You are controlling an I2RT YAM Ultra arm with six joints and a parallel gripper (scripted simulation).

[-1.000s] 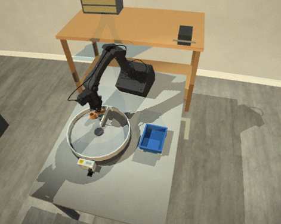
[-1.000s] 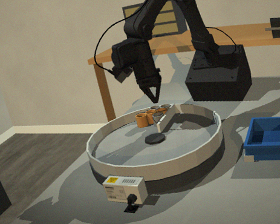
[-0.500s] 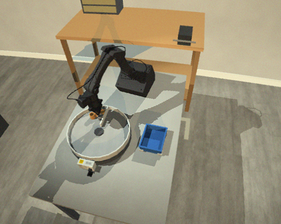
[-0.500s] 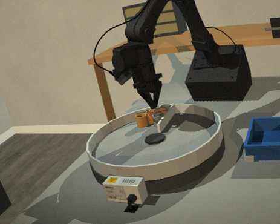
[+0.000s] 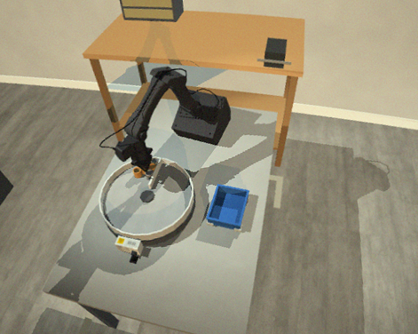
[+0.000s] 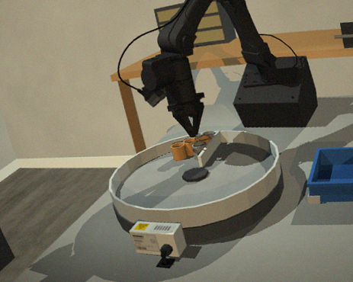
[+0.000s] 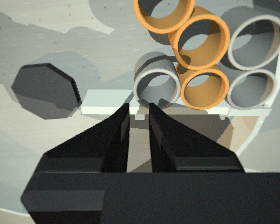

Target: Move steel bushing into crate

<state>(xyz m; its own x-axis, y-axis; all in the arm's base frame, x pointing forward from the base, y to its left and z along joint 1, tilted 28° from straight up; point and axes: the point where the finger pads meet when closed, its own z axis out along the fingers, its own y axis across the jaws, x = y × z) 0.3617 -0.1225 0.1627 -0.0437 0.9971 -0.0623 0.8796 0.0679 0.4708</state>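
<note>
Three grey steel bushings and three orange bushings stand clustered against a pale divider wall (image 6: 209, 148) on the round turntable (image 6: 195, 178). In the wrist view the nearest steel bushing (image 7: 156, 86) stands upright just beyond my fingertips, with an orange bushing (image 7: 204, 87) beside it and more steel bushings (image 7: 251, 40) to the right. My gripper (image 7: 139, 111) (image 6: 193, 133) points down just above the cluster, its fingers nearly together with nothing between them. The blue crate (image 6: 338, 173) sits empty to the right of the turntable.
The turntable has a raised rim and a dark centre hub (image 6: 195, 174). A small control box (image 6: 156, 238) sits in front of it. The arm's black base (image 6: 274, 95) stands behind, and a wooden table (image 5: 203, 43) lies beyond that.
</note>
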